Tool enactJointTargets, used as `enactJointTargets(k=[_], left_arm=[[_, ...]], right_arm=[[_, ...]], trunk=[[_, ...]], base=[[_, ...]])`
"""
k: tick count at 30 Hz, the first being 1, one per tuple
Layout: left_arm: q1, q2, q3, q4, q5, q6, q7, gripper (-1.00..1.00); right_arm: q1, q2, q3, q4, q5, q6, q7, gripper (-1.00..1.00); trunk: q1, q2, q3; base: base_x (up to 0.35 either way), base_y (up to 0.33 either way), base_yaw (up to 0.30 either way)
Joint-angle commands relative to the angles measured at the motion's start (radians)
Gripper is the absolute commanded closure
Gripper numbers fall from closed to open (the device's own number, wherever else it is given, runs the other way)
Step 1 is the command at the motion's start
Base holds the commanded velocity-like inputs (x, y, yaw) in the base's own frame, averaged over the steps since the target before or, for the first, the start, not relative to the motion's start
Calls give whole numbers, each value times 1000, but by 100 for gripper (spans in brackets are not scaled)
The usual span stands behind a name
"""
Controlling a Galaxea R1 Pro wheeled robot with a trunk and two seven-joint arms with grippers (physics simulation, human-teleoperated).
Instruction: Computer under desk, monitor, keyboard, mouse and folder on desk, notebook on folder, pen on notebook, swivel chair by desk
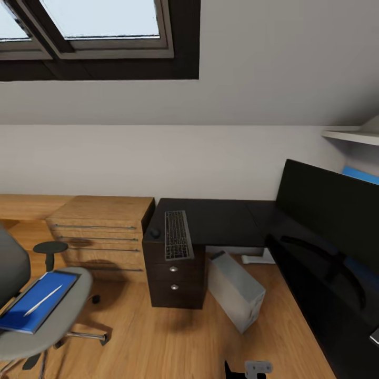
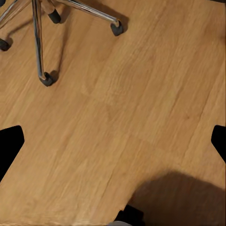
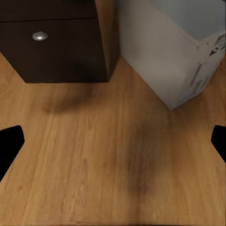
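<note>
Both grippers point at bare wooden floor (image 2: 141, 117); each wrist view shows fingertips at its side edges, spread wide with nothing between them. Left gripper (image 2: 113, 141) hangs near the swivel chair's castor legs (image 2: 42, 47); right gripper (image 3: 113, 141) faces the floor just in front of the computer (image 3: 165, 52) and the dark drawer unit (image 3: 52, 42).

Nearest in the head view, at lower left, the swivel chair (image 1: 63, 316) carries the blue folder (image 1: 37, 302) with a pen (image 1: 43, 300) lying on it; whether a notebook lies there too cannot be told. Further in, the computer tower (image 1: 237, 295) stands tilted on the floor beside the drawer unit, partly under the desk (image 1: 221, 221). On the desk top lie the keyboard (image 1: 178, 234) and, just beside it, the mouse (image 1: 155, 232). The monitor (image 1: 326, 205) stands at the right, well apart from the keyboard.

Judgement: the step in hand is an approach to the chair. Recommended: turn the base toward the chair, bring the left gripper down over the folder's near edge, and lift level so the pen does not roll off.
</note>
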Motion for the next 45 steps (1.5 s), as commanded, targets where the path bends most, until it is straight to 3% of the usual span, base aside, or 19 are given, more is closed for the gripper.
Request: enactJointTargets(k=[1,10,20,25,32,37,40,43,45], left_arm=[[-1,1,-8,-1,10,-6,6,-100],[-1,1,-8,0,11,-5,4,-100],[-1,1,-8,0,10,-6,3,-100],[-1,0,-8,-8,9,-10,3,-100],[-1,-6,-9,-20,7,-26,3,-100],[-1,-3,-6,-123,6,-20,5,-100],[-1,0,-1,-229,5,0,6,-100],[-1,5,5,-326,4,72,8,-100],[-1,5,16,-388,2,155,9,-100]], right_arm=[[-1,1,8,2,-8,-4,0,-100],[0,5,8,2,-5,-4,0,-100],[1,5,8,2,-5,-4,0,-100],[1,3,7,2,-4,-4,0,-100],[1,2,10,-3,7,-5,3,-100],[-2,-1,8,-50,9,0,0,-100],[-6,-13,5,-135,8,14,-11,-100],[-19,-32,3,-237,7,65,-59,-100],[-41,-47,2,-322,7,137,-115,-100]], trunk=[[0,-1,-1],[0,-1,-1],[0,-1,-1],[0,-1,-1],[-27,48,21],[-46,83,36],[-58,104,46],[-69,125,55],[-77,139,62]], base=[[-247,-86,269],[-314,-24,252],[-329,-1,30],[-31,0,1],[-1,0,0],[0,0,0],[0,0,0],[0,0,0],[0,0,0]])
